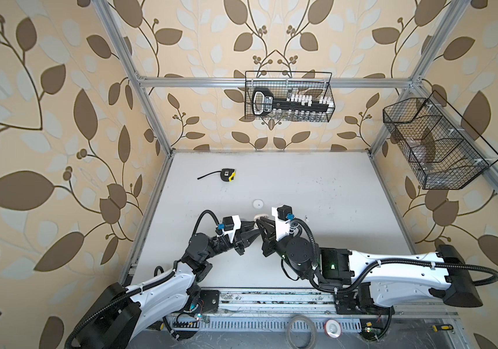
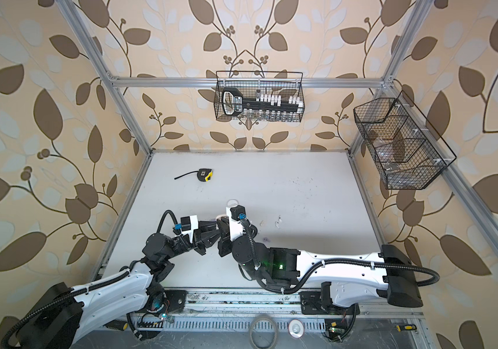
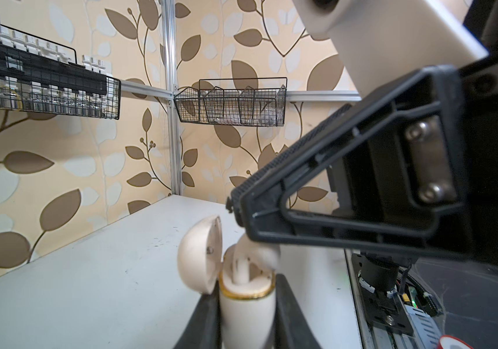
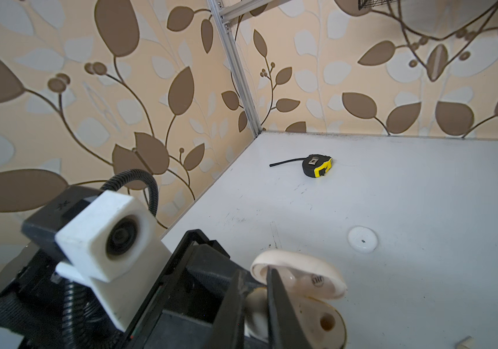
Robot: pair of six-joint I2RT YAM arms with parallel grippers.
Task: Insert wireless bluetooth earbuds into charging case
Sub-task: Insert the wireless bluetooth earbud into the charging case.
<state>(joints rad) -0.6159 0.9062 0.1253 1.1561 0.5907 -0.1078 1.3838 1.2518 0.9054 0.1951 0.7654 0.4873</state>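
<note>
My left gripper point(image 3: 246, 302) is shut on the cream charging case point(image 3: 247, 317), held upright with its lid point(image 3: 199, 256) swung open. A cream earbud point(image 3: 241, 266) stands stem-down in one socket of the case. My right gripper point(image 4: 255, 284) reaches in from the side, part open at that earbud point(image 4: 255, 308). The other socket point(image 4: 327, 321) is empty. In both top views the two grippers point(image 1: 253, 225) point(image 1: 259, 223) meet over the case point(image 1: 261, 216) at mid-table. Loose earbuds lie to the right: two pale ones point(image 2: 262, 223) point(image 2: 278, 222) and a lilac one point(image 2: 267, 240).
A white round puck point(image 1: 258, 204) lies just behind the case. A black and yellow tape measure point(image 1: 228, 175) sits at the back left. Two wire baskets point(image 1: 288, 96) point(image 1: 435, 142) hang on the frame. A tape roll point(image 1: 300, 329) lies on the front rail.
</note>
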